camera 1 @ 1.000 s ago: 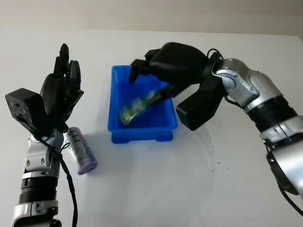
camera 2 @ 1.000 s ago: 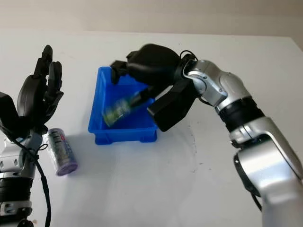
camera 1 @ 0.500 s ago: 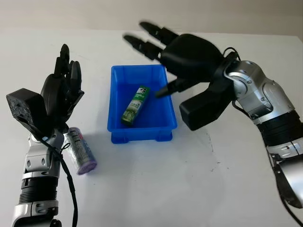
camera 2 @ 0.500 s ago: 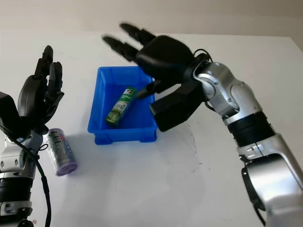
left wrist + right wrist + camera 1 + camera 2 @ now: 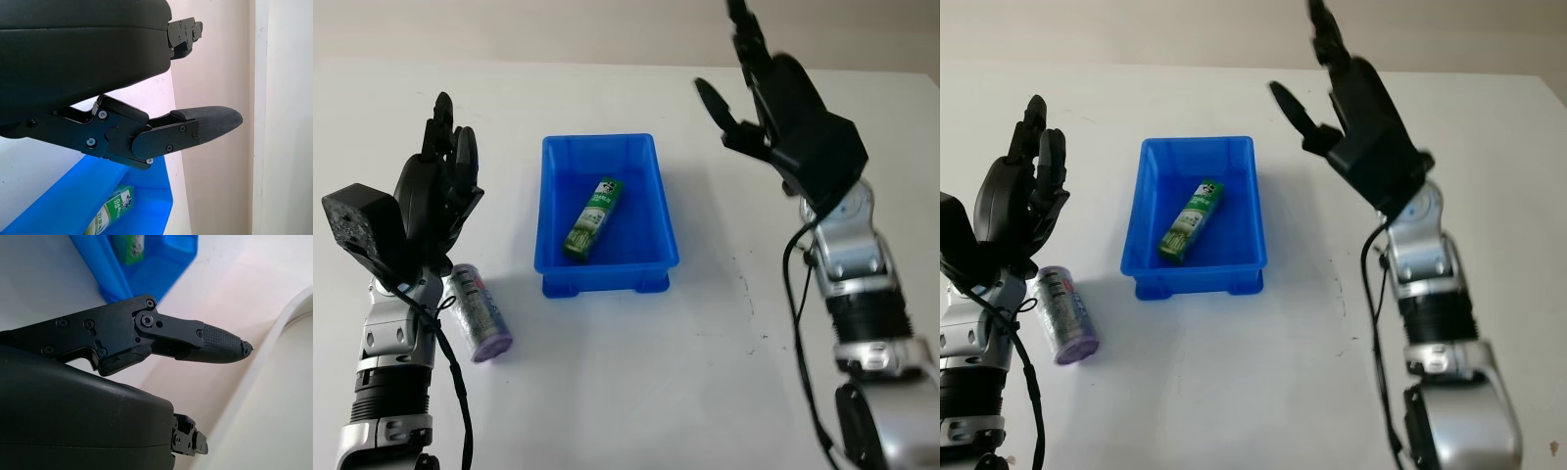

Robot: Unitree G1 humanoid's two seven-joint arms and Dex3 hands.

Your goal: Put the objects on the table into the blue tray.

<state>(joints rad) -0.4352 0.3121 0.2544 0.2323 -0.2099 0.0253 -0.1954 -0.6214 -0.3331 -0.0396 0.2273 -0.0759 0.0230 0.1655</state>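
The green tube [image 5: 593, 217] lies inside the blue tray [image 5: 655, 204]. My right hand [image 5: 793, 122] is released, raised above the table's right side. My left hand [image 5: 435, 201], empty, hovers above the purple can [image 5: 480, 312] near the table's left edge; a careless touch could roll it away.

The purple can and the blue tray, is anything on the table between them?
No, only bare white table lies between the purple can and the blue tray, seen from the left eye view.
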